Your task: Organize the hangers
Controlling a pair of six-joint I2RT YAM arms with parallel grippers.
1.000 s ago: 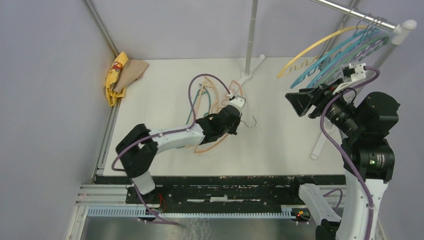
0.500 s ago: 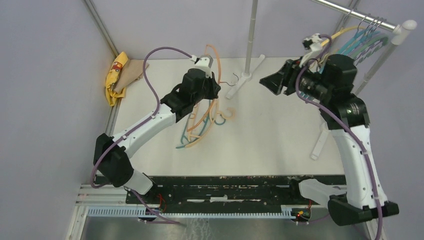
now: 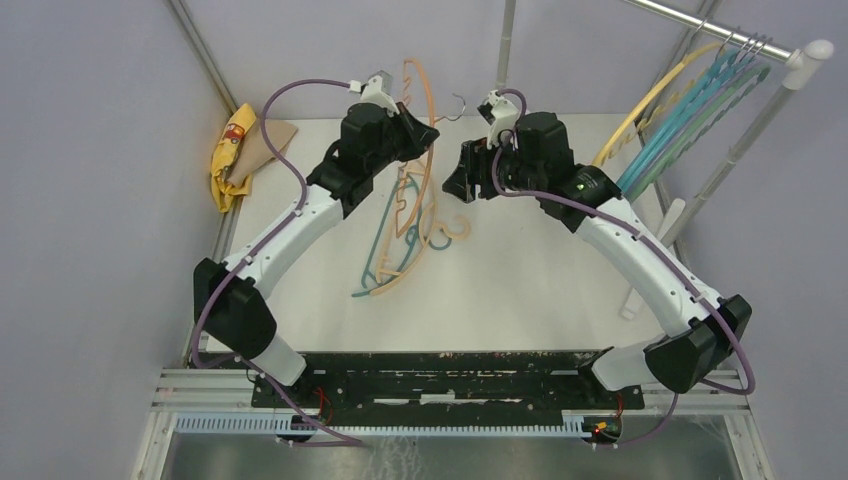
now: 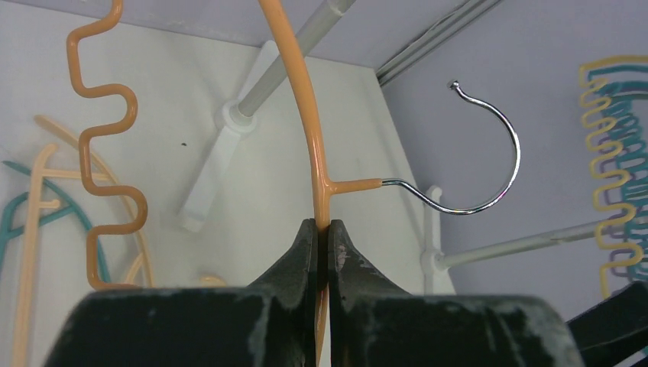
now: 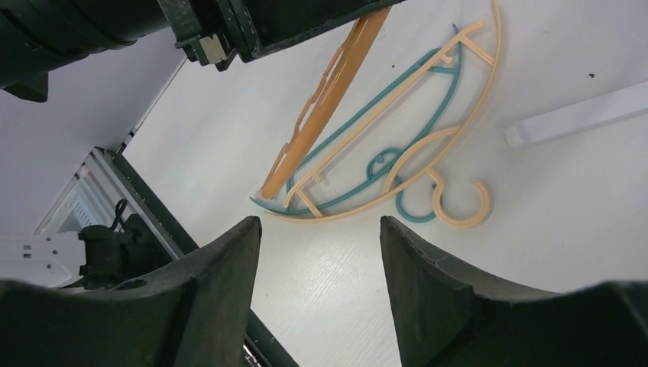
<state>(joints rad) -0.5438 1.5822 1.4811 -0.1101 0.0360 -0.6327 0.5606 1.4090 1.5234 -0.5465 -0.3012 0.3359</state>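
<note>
— Closest to the bases?
— Bare white table [image 3: 560, 300], then a pile of teal and tan hangers [image 5: 382, 113] lying flat and tangled mid-table.
— Above that pile?
— Left gripper [image 4: 322, 225], clenched tight on the spine of an orange hanger [image 4: 309, 115], just below its metal hook [image 4: 510, 164]. Lifted clear of the table, hook pointing toward the other arm.
— And opposite?
— Right gripper [image 5: 319, 225], jaws released and spread, grasping nothing. Near the hook, facing it, not touching.
— Farther back?
— Yellow-and-tan cloth [image 3: 235, 150] crumpled at the far left corner. Off to the far right, hung hangers [image 3: 670, 120] in yellow, teal and pale green, bunched by their hooks on the rail [image 3: 710, 22].
</note>
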